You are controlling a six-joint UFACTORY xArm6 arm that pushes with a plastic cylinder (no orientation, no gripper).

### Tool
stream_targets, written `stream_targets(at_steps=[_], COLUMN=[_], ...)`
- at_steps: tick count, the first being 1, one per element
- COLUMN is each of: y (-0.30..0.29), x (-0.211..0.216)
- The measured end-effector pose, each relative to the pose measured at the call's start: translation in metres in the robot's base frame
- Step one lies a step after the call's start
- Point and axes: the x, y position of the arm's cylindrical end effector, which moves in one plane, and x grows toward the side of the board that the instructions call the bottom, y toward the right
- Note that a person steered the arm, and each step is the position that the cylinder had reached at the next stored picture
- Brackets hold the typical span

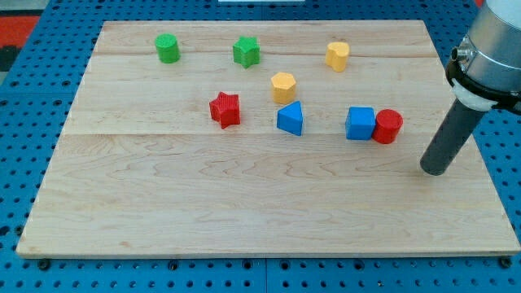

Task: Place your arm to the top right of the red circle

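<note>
1. In the camera view, a wooden worktop (244,203) lies on a blue surface with small holes (24,146).
2. The tool is a dark rod. It has no jaws, so it cannot be wide or narrow, and it holds nothing. My tip (433,171) rests on the wood near the view's right edge.
3. The top of the arm is cut off by the view's top right corner, so only its grey round part (488,49) shows.
4. The red circle (388,126) sits to the view's left of my tip and a bit higher up. My tip is near it but not touching.
5. The red circle touches a blue cube (360,123) on its left side.
6. Farther left are a blue block (290,119) with a shape that is hard to make out, and a red star (225,109).
7. A yellow block (283,86) and another yellow block (337,55) sit higher up. Their shapes are not clear.
8. Near the view's top are a green round block (167,48) and a green star (246,51).
</note>
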Motion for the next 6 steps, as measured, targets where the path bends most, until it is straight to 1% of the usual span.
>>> stream_targets(at_steps=[3,4,5,6], y=[-0.005,-0.002,0.033,0.048], x=[0.000,0.010,-0.003,-0.061])
